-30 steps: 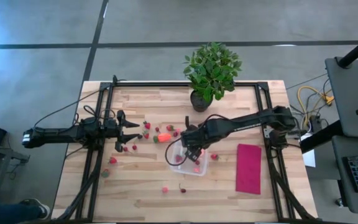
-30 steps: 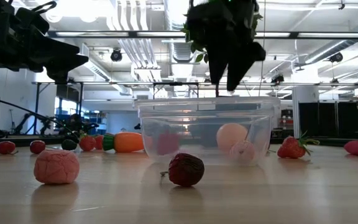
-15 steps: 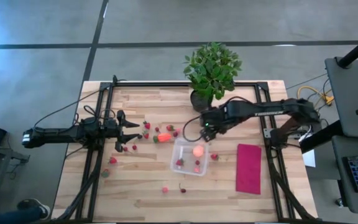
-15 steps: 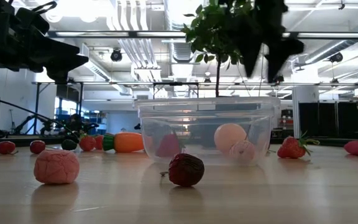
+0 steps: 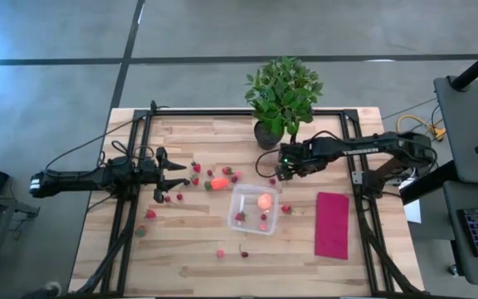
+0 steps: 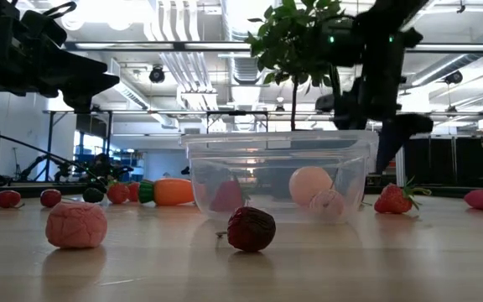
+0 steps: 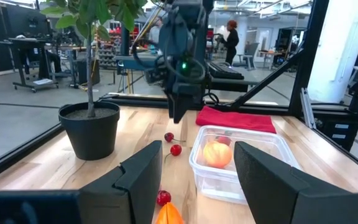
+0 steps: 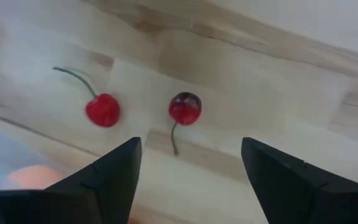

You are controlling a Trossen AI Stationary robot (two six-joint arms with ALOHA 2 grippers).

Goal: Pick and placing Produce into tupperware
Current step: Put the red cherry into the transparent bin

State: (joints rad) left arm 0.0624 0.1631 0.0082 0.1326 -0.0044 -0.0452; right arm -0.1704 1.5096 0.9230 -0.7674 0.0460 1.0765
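Jaws spread wide and empty, our right gripper (image 8: 191, 168) is hanging over two cherries (image 8: 184, 107) just beside the tupperware (image 5: 252, 208), which is holding a peach (image 5: 264, 200). Next we're lowering around one. Left gripper (image 7: 194, 180) is waiting, open.

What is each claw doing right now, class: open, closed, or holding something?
Left claw: open, empty.
Right claw: open, empty, above two cherries.

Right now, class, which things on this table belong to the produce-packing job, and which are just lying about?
Job: tupperware, peach inside it, cherries, carrot, strawberries, right gripper over the cherries.
Lying about: potted plant, magenta cloth.
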